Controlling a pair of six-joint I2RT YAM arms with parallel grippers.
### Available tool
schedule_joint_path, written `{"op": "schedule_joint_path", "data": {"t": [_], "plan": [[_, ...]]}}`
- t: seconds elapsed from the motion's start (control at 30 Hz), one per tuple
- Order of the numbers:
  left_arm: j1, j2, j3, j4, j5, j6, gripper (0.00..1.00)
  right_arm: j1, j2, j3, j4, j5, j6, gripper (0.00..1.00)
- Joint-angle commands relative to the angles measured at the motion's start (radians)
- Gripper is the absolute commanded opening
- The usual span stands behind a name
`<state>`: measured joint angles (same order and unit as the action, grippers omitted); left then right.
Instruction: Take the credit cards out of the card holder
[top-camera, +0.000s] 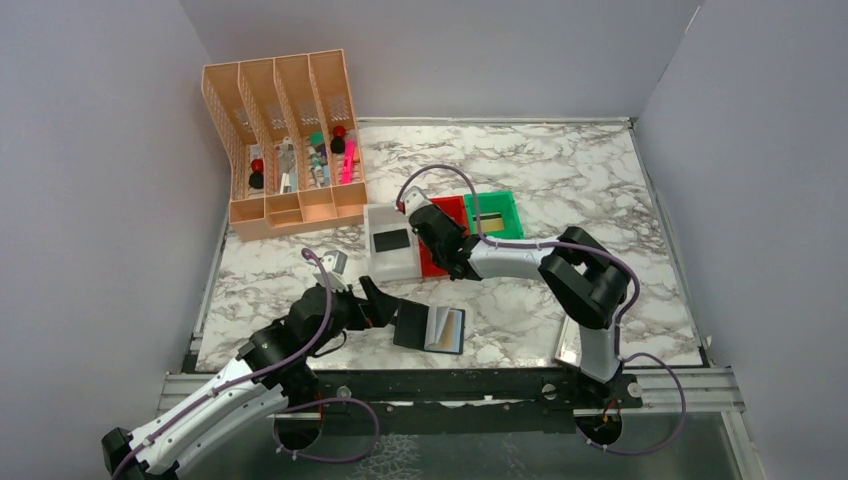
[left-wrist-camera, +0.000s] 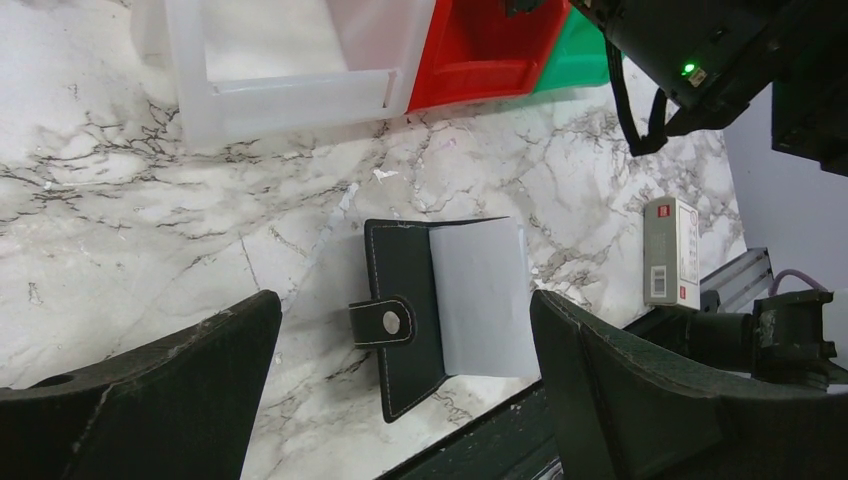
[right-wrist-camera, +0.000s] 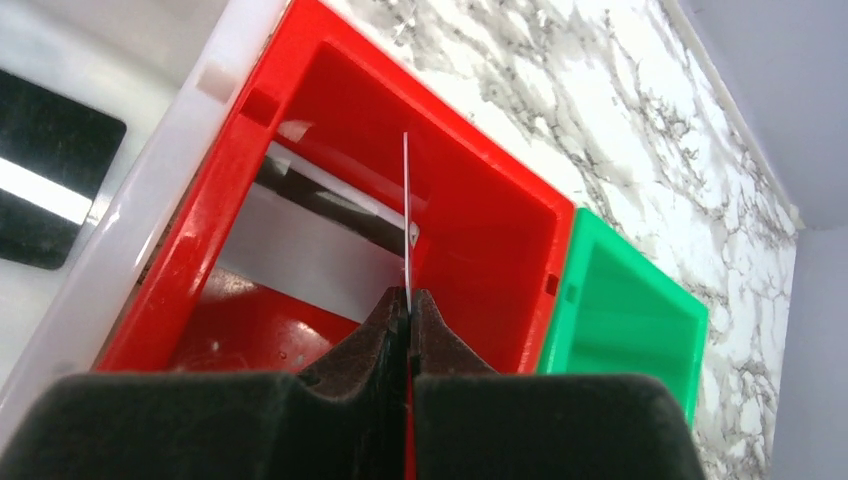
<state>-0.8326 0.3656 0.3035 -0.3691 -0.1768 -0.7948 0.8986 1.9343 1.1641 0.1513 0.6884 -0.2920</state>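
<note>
Right end effector (right-wrist-camera: 408, 312): pressed together on a thin pale card (right-wrist-camera: 407, 200), which stands edge-on and upright over the red bin (right-wrist-camera: 500, 210). The white bin (right-wrist-camera: 125, 235) at its 9 o'clock contains a black card (right-wrist-camera: 60, 140); the green bin (right-wrist-camera: 620, 330) is at 3 o'clock. Left end effector (left-wrist-camera: 403, 300): spread wide, gripping nothing, just beside the card holder (left-wrist-camera: 400, 265). The holder lies open on the worktop (left-wrist-camera: 120, 220), 6 o'clock from the bins. It is black and white-stitched, with a snap tab and a glossy grey pocket. Whitish box (left-wrist-camera: 672, 250) at its 3 o'clock: barcode label, red mark, print illegible.
</note>
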Motion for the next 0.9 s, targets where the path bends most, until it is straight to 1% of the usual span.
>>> {"op": "schedule_joint_path", "data": {"t": [0.0, 0.07, 0.2, 0.27, 0.4, 0.47, 0.63, 0.73, 0.87], "plan": [[0.002, 0.009, -0.001, 0.013, -0.012, 0.012, 0.98, 0.005, 0.059, 0.019, 0.039, 0.022, -0.036, 0.07], [0.002, 0.012, -0.002, 0.015, -0.014, 0.012, 0.98, 0.005, 0.059, 0.011, 0.034, -0.001, -0.029, 0.09], [0.001, 0.018, 0.002, 0.014, -0.02, 0.016, 0.98, 0.005, 0.038, -0.014, 0.03, -0.052, -0.003, 0.2], [0.002, 0.024, 0.002, 0.016, -0.024, 0.017, 0.98, 0.005, 0.019, -0.025, 0.028, -0.074, 0.013, 0.28], [0.002, 0.042, 0.005, 0.021, -0.024, 0.021, 0.98, 0.005, -0.037, -0.047, 0.025, -0.132, 0.049, 0.5], [0.003, 0.05, 0.008, 0.023, -0.022, 0.022, 0.98, 0.005, -0.067, -0.059, 0.028, -0.156, 0.063, 0.57], [0.002, 0.053, 0.015, 0.023, -0.004, 0.017, 0.98, 0.004, -0.164, -0.077, 0.004, -0.188, 0.13, 0.65], [0.002, 0.046, 0.014, 0.025, 0.008, 0.006, 0.98, 0.004, -0.25, -0.103, -0.015, -0.266, 0.197, 0.67], [0.003, 0.03, 0.011, 0.024, 0.032, -0.008, 0.98, 0.003, -0.406, -0.181, -0.055, -0.323, 0.345, 0.69]]}}
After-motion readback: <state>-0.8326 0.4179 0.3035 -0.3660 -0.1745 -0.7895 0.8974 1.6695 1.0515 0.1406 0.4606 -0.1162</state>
